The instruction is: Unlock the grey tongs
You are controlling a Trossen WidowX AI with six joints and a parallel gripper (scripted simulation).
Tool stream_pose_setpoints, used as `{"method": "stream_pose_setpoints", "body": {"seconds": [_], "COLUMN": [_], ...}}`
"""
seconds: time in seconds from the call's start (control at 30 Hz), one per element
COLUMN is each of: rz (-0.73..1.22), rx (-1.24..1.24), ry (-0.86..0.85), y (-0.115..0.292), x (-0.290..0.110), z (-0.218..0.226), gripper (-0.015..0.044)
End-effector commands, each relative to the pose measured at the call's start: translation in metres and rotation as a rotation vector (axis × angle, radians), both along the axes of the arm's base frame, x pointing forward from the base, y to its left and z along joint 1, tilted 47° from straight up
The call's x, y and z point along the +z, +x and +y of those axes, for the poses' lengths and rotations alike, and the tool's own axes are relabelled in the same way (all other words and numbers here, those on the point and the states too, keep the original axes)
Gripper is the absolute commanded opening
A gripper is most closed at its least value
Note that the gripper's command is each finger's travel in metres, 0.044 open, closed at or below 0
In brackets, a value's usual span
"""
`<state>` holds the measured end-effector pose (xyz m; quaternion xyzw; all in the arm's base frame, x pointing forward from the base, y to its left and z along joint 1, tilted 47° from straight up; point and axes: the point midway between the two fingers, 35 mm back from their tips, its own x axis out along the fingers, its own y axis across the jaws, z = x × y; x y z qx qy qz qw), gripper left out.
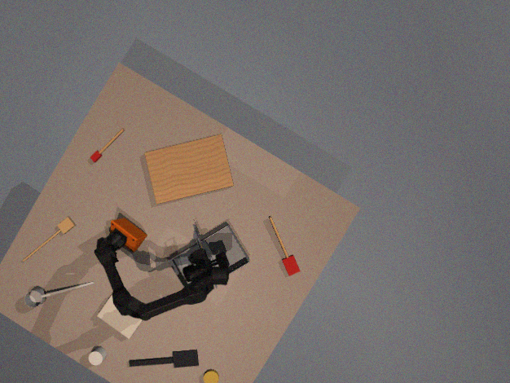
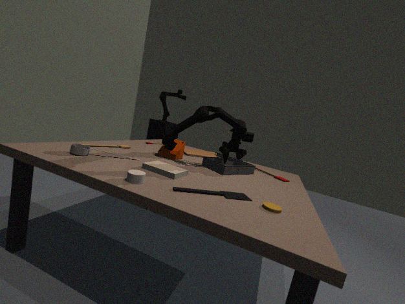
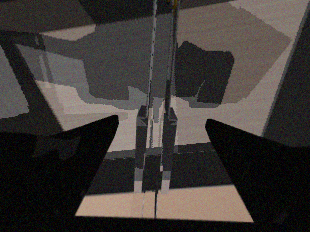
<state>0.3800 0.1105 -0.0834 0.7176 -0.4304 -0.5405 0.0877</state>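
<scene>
The gripper (image 3: pixel 156 129) is held wide apart and nothing is pinched between its fingers; in the wrist view the two dark fingers are seen at either side of the frame, with the grey tongs (image 3: pixel 155 148) centred in the gap between them. The tongs are laid across the roasting tin (image 1: pixel 236 247), their two arms pressed close together and running away from the camera as thin parallel strips. From the top view the tongs (image 1: pixel 196 235) are partly hidden by the wrist, and only the narrow end projecting past the tin's rim can be made out. In the exterior view the gripper (image 2: pixel 231 156) is lowered just over the tin (image 2: pixel 228 168) — whether the fingers touch the tongs cannot be told.

The wooden board (image 1: pixel 188 169) is set well apart from the tin, toward the far side of the table (image 1: pixel 255 321), and nothing is seen lying on it. A red-headed spatula (image 1: pixel 283 246) is placed near the tin on the side away from the arm's orange base (image 1: pixel 128 234).
</scene>
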Motion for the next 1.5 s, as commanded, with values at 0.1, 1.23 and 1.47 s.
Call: {"method": "stream_pose_setpoints", "body": {"seconds": [0.1, 1.23, 1.47], "rz": [0.006, 0.001, 0.002], "rx": [-0.001, -0.002, -0.002], "ry": [-0.007, -0.002, -0.002], "y": [-0.0012, -0.0006, -0.0005], "x": [-0.0080, -0.0070, -0.0057], "z": [-0.0114, -0.0087, -0.0072], "gripper": [0.0440, 0.0025, -0.0140]}}
